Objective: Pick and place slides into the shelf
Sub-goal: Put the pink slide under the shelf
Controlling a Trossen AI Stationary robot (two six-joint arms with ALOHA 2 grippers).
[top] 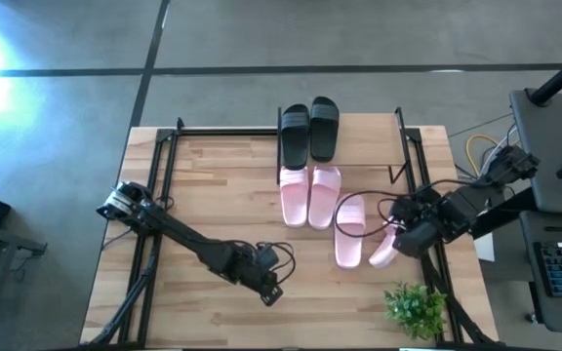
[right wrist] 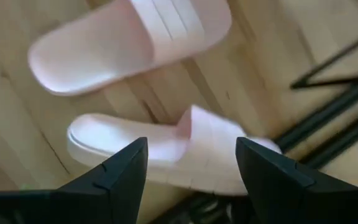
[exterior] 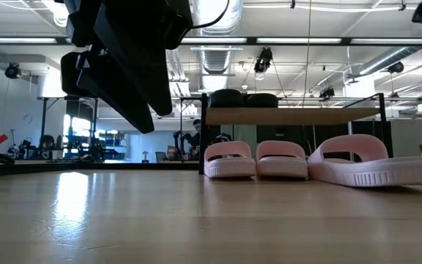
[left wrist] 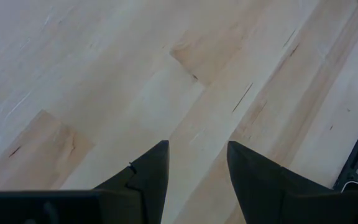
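Hovering over a pink slide (right wrist: 185,149) near the table's right edge, the right gripper (right wrist: 191,165) is seen with fingers spread, nothing held. A second loose pink slide (top: 349,230) lies just beside it. Two pink slides (top: 309,195) sit side by side under the shelf (exterior: 291,115); two black slides (top: 309,131) rest on its plank. The left gripper (left wrist: 197,168) is parked open above bare table (left wrist: 104,74), well apart from the slides.

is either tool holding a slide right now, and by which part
Nothing is held. The right tool is open over a tilted pink slide, not closed on it; the left tool is open above bare table.
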